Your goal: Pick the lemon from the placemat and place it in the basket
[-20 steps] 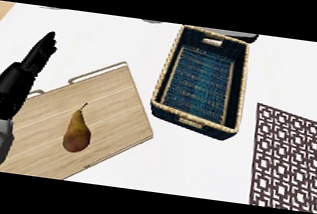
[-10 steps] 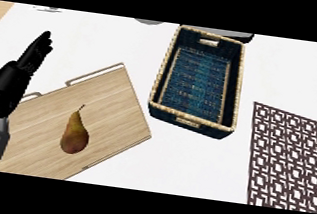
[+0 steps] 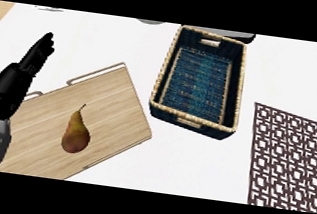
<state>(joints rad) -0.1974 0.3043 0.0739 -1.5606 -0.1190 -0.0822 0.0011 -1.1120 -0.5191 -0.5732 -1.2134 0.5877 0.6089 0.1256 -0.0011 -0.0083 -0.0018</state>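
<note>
One basket [image 3: 199,79] is the task's only container before you: a long woven piece with a pale rim, dark outer walls and a blue-lined floor, standing upright near the far edge of the white counter [image 3: 184,158], slightly right of its middle, with nothing lying inside it. You will find no lemon anywhere in the head view, so where it sits cannot be told from this moment. Just right of the basket, and apart from it, you see the placemat [image 3: 292,159], a dark brown lattice sheet lying flat toward the counter's right edge and cut off by the view's right side; the part of it that shows carries nothing. To the basket's left, close to its near left corner but not touching it, a pale wooden cutting board [image 3: 106,102] lies at an angle, with handle cut-outs showing at its far end and on its left side. A brown-green pear [image 3: 75,132] rests on that board toward its near end, stem pointing toward the far edge. At the counter's left edge you see the left hand [image 3: 17,80] over the board's left side, black fingers straight and together, released and grasping nothing, with its grey forearm coming in from the lower left corner. Your right hand does not show.
</note>
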